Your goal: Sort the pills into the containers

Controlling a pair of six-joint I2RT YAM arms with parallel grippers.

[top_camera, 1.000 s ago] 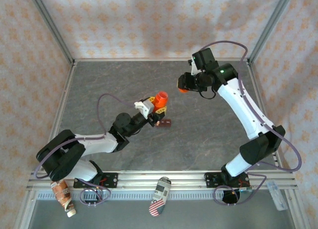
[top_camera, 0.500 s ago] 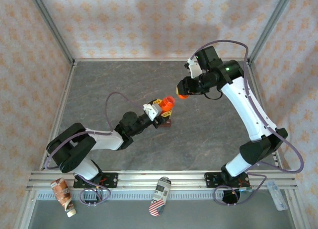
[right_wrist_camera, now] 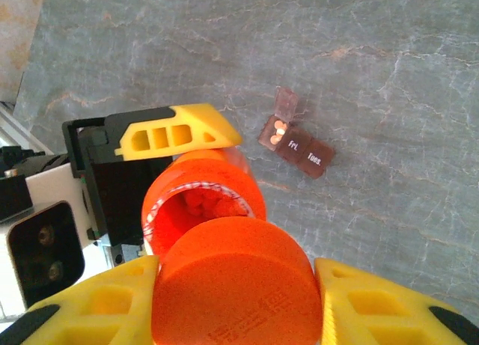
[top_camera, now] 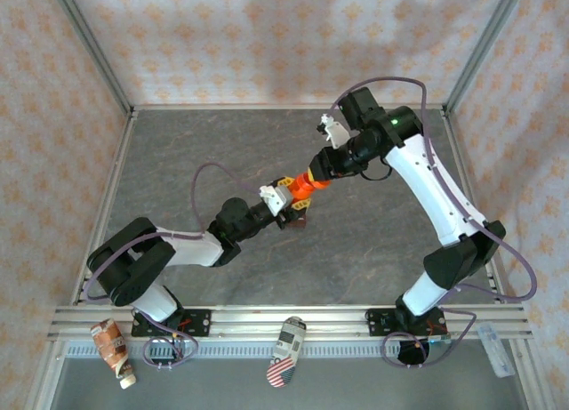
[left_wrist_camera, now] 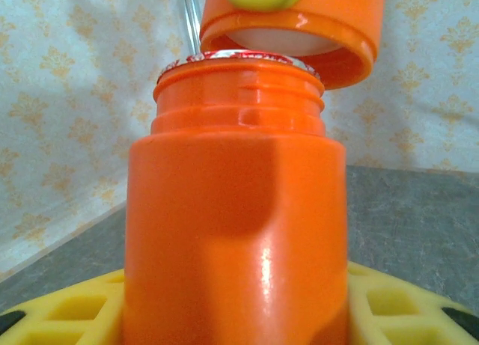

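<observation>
Left gripper (top_camera: 290,196) clamps the open bottle (right_wrist_camera: 202,203); right gripper (right_wrist_camera: 233,307) pinches its cap (left_wrist_camera: 299,31) just above the bottle's mouth. The box (right_wrist_camera: 297,144) lies on the table (right_wrist_camera: 389,53) just beside the bottle, nearer the left arm.

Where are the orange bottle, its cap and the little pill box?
bottle (left_wrist_camera: 236,233), left wrist view, on its body.
cap (right_wrist_camera: 232,285), right wrist view, on its flat top.
pill box (right_wrist_camera: 297,145), right wrist view, on its middle compartment.
</observation>
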